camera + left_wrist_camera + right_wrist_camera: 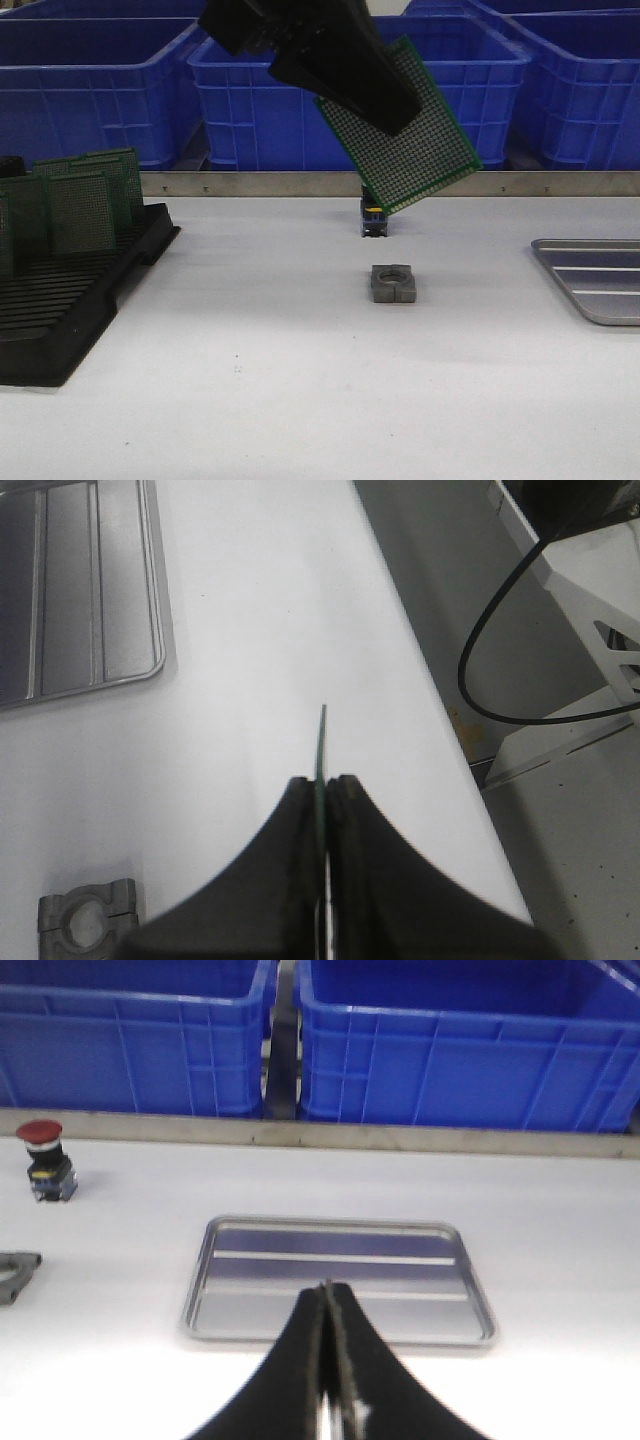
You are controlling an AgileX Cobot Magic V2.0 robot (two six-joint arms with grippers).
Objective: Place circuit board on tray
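My left gripper (393, 118) is shut on a green perforated circuit board (425, 150) and holds it tilted, high above the middle of the table. In the left wrist view the board (322, 738) shows edge-on, clamped between the jaws of the left gripper (322, 785). The silver-grey ribbed tray (600, 290) lies flat at the table's right edge, well to the right of and below the board. It also shows in the left wrist view (158, 630). My right gripper (327, 1290) is shut on nothing, hanging short of the near rim of the tray (250, 1305).
A black slotted rack (70, 290) with several green boards stands at the left. A grey metal clamp block (392, 283) lies mid-table, with a red-capped push button (45, 1160) behind it. Blue crates (100, 90) line the back. The table's edge and a black cable (480, 670) show in the left wrist view.
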